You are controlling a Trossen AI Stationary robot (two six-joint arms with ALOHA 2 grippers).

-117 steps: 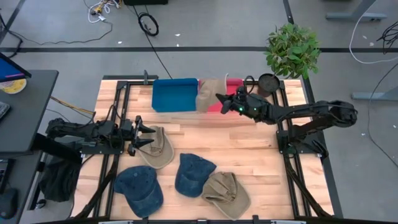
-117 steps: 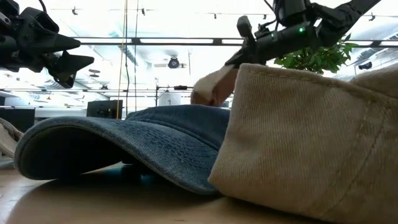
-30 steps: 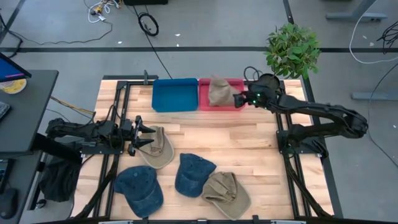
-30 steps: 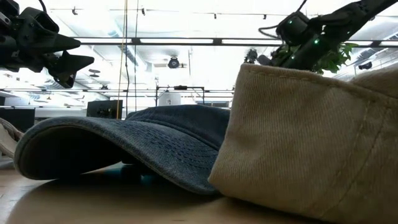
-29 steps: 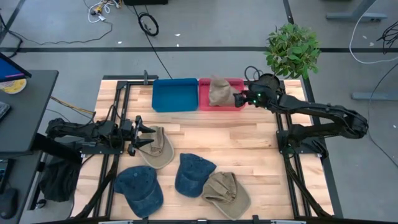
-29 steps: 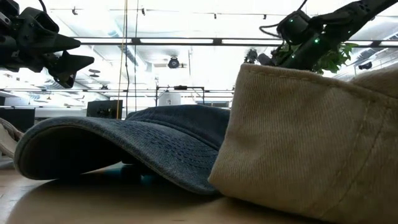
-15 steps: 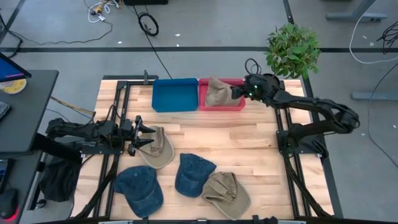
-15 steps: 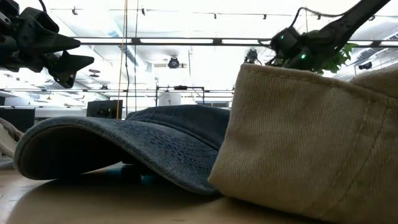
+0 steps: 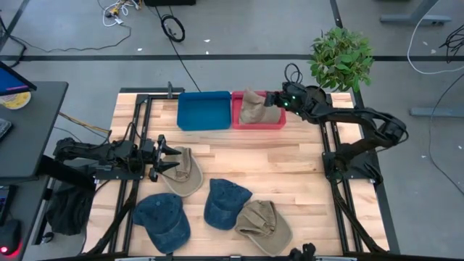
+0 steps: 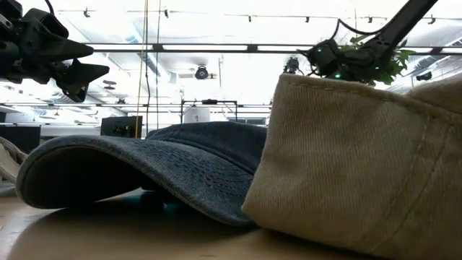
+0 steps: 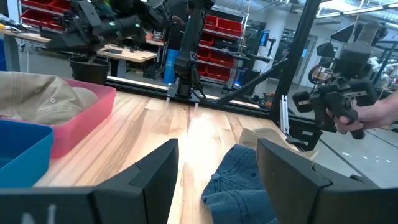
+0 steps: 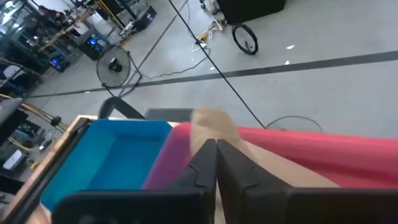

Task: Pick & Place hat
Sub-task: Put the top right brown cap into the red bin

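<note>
A tan hat (image 9: 254,109) lies in the red bin (image 9: 275,124) at the table's far edge, beside a blue bin (image 9: 203,110). My right gripper (image 9: 271,99) is shut at the hat's far right part. In the right wrist view a tan fold (image 12: 214,124) stands up just past the gripper (image 12: 216,163). My left gripper (image 9: 170,158) waits open at the left side, above the edge of another tan hat (image 9: 187,172). Two blue hats (image 9: 163,221) (image 9: 225,203) and a third tan hat (image 9: 264,226) lie flat on the near half of the table. My right gripper pinches a fold of the tan hat (image 12: 217,134) between its two shut fingers, at the side of the hat nearest the bin's right wall. The fingers come nearly level from the table's right. The rest of the hat rests inside the red bin (image 12: 323,152).
A potted plant (image 9: 341,58) stands by the far right corner, close behind my right arm. In the low view a blue hat (image 10: 166,166) and a tan hat (image 10: 361,166) fill the foreground. A person's hand with a hand-held device (image 11: 348,106) shows beyond the table.
My right gripper has moved toward the table's far edge and a little left along the red bin, staying shut. The tan hat has stayed in the red bin, its right side drawn out toward the gripper.
</note>
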